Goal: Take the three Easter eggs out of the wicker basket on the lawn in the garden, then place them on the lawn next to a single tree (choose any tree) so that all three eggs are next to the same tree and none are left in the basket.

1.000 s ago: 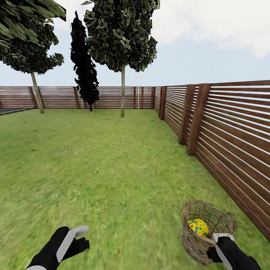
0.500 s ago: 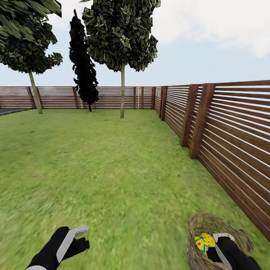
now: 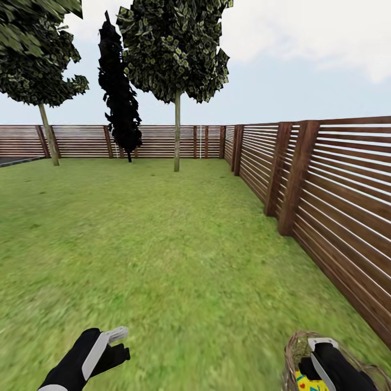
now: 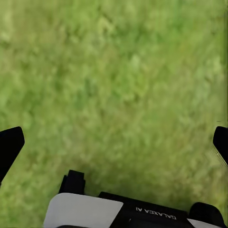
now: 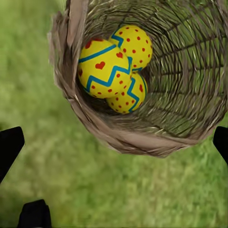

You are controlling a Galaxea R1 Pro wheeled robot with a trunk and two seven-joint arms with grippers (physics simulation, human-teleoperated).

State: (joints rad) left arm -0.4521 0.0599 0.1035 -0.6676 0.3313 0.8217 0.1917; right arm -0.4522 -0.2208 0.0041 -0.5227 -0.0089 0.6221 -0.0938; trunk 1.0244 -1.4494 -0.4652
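The wicker basket (image 3: 294, 349) stands on the lawn (image 3: 163, 244) at the head view's lower right corner, close to the fence. In the right wrist view the wicker basket (image 5: 185, 71) holds three yellow Easter eggs: one with red hearts and a blue zigzag (image 5: 103, 66), one with red dots (image 5: 134, 42), and one lower down with a zigzag (image 5: 127, 97). My right gripper (image 3: 312, 358) hangs open just above the basket's rim, its dark fingertips (image 5: 9, 147) spread wide. My left gripper (image 3: 118, 343) is open over bare grass (image 4: 114, 95). The trees are in view.
A brown slatted fence (image 3: 336, 206) runs along the right and across the back. Far off stand two thin trunks with leafy crowns (image 3: 177, 133) (image 3: 48, 133) and a dark cypress (image 3: 118, 92). Dark paving (image 3: 13, 160) edges the far left. Wide grass lies ahead.
The whole view has shifted forward, so the basket has slid down to the picture's bottom edge under my right gripper. Both grippers keep their places and stay open.
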